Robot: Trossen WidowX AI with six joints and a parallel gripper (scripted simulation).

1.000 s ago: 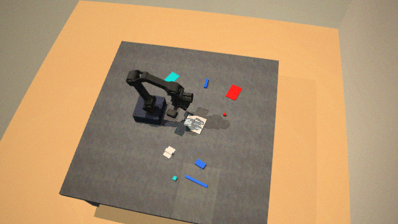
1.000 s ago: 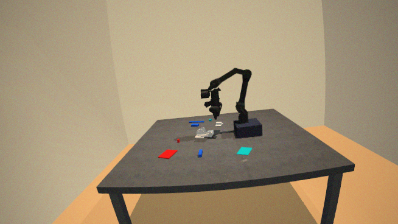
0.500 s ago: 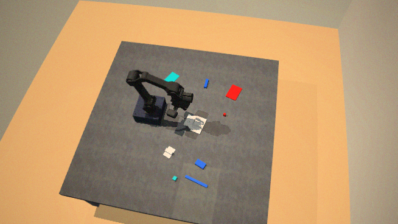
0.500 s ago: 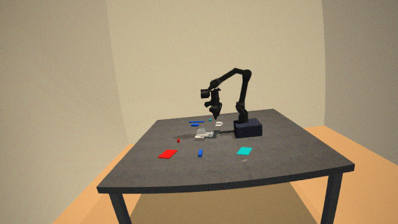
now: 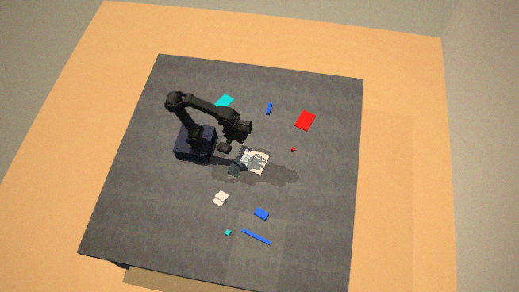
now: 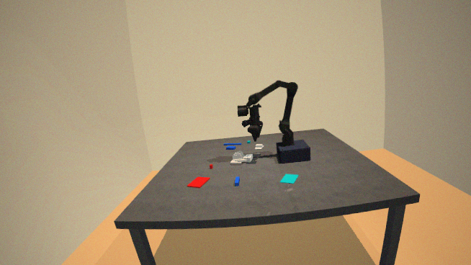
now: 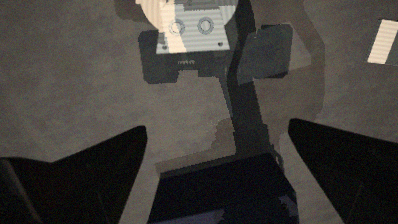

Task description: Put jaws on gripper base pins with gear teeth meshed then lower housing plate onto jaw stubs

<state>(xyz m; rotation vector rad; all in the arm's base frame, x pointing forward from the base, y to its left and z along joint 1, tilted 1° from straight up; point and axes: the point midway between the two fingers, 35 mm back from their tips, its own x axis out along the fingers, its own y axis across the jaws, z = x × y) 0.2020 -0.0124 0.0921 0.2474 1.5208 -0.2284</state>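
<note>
The white gripper base assembly (image 5: 259,170) (image 6: 235,163) sits on the table in front of the arm. Its near plate (image 7: 195,42) shows two rings and two small dark holes in the wrist view. A rounded pale part (image 6: 238,156) stands up on it; shadow and the view's edge hide the jaws, pins and gear teeth, so I cannot tell whether they mesh. A separate small white piece (image 5: 221,197) (image 6: 258,146) (image 7: 383,42) lies to one side; I cannot tell which part it is. My gripper (image 6: 255,138) (image 7: 217,129) is open and empty, above the table between the assembly and the arm's base.
A red plate (image 5: 305,121) (image 6: 199,182), red cube (image 5: 293,149) (image 6: 211,166), cyan plate (image 5: 224,100) (image 6: 289,178) and cyan cube (image 5: 228,232) (image 6: 248,142) lie around. Blue pieces include a short bar (image 5: 269,109) (image 6: 237,181), a block (image 5: 261,213) and a long bar (image 5: 255,236).
</note>
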